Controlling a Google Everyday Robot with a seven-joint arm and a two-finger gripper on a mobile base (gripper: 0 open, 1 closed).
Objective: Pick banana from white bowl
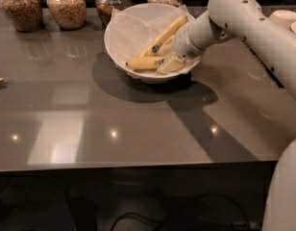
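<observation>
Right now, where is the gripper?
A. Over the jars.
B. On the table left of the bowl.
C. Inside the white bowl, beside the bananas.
C: the gripper sits inside the white bowl, at its right side, close to the bananas.

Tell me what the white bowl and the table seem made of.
The white bowl looks like glazed ceramic or hard plastic: smooth, evenly white rim. The table top seems polished stone or laminate: grey, mirroring lights. The pincer is inside the bowl, by a banana.
</observation>
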